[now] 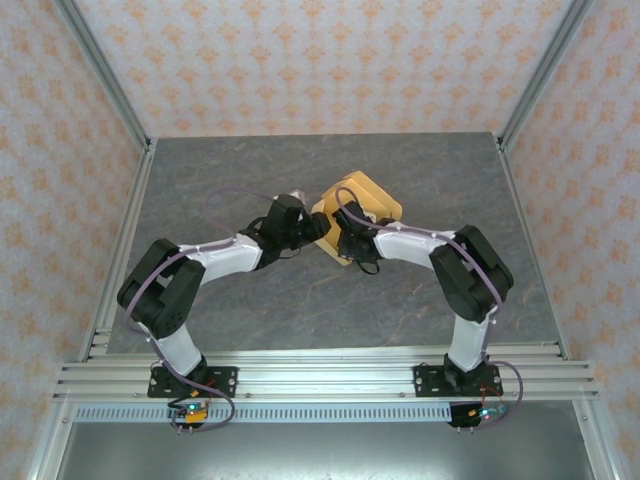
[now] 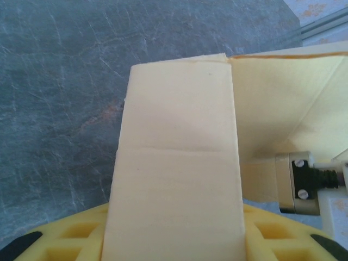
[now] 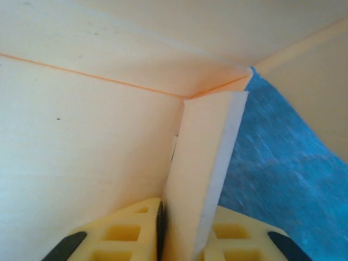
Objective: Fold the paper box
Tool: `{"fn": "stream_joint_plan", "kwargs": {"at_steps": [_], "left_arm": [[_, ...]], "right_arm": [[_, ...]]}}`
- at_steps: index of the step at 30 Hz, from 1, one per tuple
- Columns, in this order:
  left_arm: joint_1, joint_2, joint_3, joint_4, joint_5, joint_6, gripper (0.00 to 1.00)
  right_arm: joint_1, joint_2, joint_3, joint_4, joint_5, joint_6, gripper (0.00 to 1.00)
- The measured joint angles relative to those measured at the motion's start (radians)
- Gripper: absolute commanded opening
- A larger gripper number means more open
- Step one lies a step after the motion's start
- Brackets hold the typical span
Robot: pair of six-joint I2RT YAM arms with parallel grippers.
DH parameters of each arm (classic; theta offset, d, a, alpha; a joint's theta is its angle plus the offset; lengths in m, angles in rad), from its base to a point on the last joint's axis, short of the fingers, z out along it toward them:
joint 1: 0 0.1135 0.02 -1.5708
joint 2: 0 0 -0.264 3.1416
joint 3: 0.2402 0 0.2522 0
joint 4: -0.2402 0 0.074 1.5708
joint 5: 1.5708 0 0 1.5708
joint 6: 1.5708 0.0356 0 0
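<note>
Where the two arms meet near the middle of the grey surface (image 1: 250,170), the paper box (image 1: 370,198) is found, half folded, with its tan walls lifted up. The box is reached from the left by the left gripper (image 1: 316,228) and from the right by the right gripper (image 1: 347,240), and both are seen right at the box's near edge. From the left wrist, a wide flap (image 2: 174,179) of the box is seen flat on, with one crease drawn across its middle. The gap between the two yellow fingers (image 2: 60,239) of the left gripper is covered by this flap, so the fingers are shown set apart, but whether the flap is squeezed by them cannot be told. A bigger wall of the box is seen behind the flap on the right, and a small metal piece (image 2: 296,182) with two screws is seen just beside that wall. From the right wrist, a thin flap (image 3: 201,163) is seen edge on, standing upright in a corner inside the box. This flap is placed between the two yellow fingers of the right gripper, with one finger close on each side. Whether it is pinched tight or only stands loose between them cannot be told. A bit of the surface is seen past the flap on the right, through an open side of the box.
</note>
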Motion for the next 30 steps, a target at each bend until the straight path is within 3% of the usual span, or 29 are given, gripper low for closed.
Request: {"fn": "stream_joint_plan", "kwargs": {"at_steps": [6,15,22,30], "left_arm": [[-0.014,-0.002,-0.018,0.034,0.014,-0.043,0.36],[-0.014,-0.035,-0.043,0.079,-0.011,-0.126,0.36],[-0.014,-0.102,-0.066,0.14,-0.011,-0.24,0.37],[-0.014,-0.111,-0.071,0.232,0.023,-0.412,0.37]], "right_arm": [[0.003,-0.161,-0.132,0.031,0.0,-0.018,0.39],[0.035,-0.605,-0.31,0.169,0.031,0.026,0.6],[0.016,-0.949,-0.614,0.33,0.129,0.306,0.76],[-0.053,-0.902,-0.741,0.594,0.09,0.641,0.83]]}}
